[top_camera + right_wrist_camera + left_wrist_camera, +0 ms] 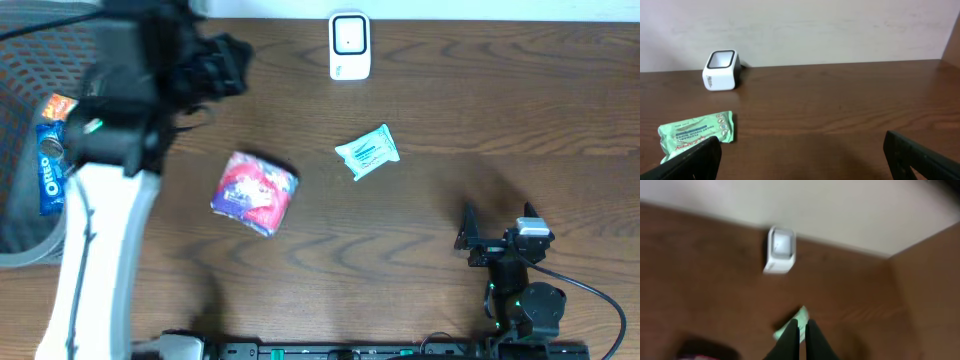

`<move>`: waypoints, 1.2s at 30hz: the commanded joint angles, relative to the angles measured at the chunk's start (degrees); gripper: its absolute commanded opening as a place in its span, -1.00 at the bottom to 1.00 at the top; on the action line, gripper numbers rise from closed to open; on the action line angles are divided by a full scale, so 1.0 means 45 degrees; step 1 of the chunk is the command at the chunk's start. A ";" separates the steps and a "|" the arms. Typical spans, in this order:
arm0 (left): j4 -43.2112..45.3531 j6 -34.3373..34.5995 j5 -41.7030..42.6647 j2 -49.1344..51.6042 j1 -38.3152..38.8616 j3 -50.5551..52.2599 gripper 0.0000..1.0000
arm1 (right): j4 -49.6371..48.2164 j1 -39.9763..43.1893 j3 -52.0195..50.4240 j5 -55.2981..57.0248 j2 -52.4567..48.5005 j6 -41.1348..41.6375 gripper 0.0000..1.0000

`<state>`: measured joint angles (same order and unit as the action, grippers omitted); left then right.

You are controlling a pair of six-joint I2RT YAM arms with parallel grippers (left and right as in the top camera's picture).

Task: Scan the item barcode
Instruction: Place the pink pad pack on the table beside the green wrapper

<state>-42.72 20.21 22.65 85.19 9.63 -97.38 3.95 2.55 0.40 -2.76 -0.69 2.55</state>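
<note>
While the green packet [367, 151] lies flat on the surface [450, 100], just below the scanner [349, 46], nothing looks scanned yet. Pick-up & scan are both left, I think. A pink packet [255, 192] sits below-left of the scanner. The left fingers [791, 337] are pressed together, holding nothing. The right fingers [690, 160] are spread wide & hold nothing. Only the overhead view shows the whole pink packet & an Oreo pack [48, 170] far left of the scanner.

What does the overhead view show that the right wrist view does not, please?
Only overhead: the pink packet, the Oreo pack in the basket, and the left arm. Only right wrist: the white scanner's side face, seen from table level. Both: that scanner and the green packet on the table.
</note>
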 commanded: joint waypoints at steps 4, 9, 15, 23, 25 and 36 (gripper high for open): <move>-0.1472 -0.1409 -0.1870 0.1613 0.0525 -0.0005 -0.51 | 0.0039 -0.0087 -0.0024 -0.0029 0.0083 0.0131 0.99; -0.4755 -0.2011 -0.2171 0.2667 0.0525 -0.0005 0.34 | 0.0039 -0.0087 -0.0024 -0.0024 0.0083 0.0131 0.98; -0.8223 -0.2628 -0.2195 0.3706 0.0695 0.0097 0.73 | 0.0039 -0.0087 -0.0024 -0.0029 0.0083 0.0131 0.99; -0.7922 -0.3249 -0.2521 0.3959 0.2069 0.1851 0.79 | 0.0039 -0.0087 -0.0024 -0.0024 0.0083 0.0131 0.98; -0.7538 -0.3249 -0.2812 0.3959 0.2453 0.2399 0.80 | 0.0039 -0.0087 -0.0024 -0.0029 0.0083 0.0131 0.98; -0.3949 -0.2866 -0.5858 0.3959 0.4041 0.5236 0.79 | 0.0039 -0.0087 -0.0024 -0.0029 0.0083 0.0131 0.98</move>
<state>-61.39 6.83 2.09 102.39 27.14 -75.83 3.95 2.55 0.40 -2.79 -0.69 2.55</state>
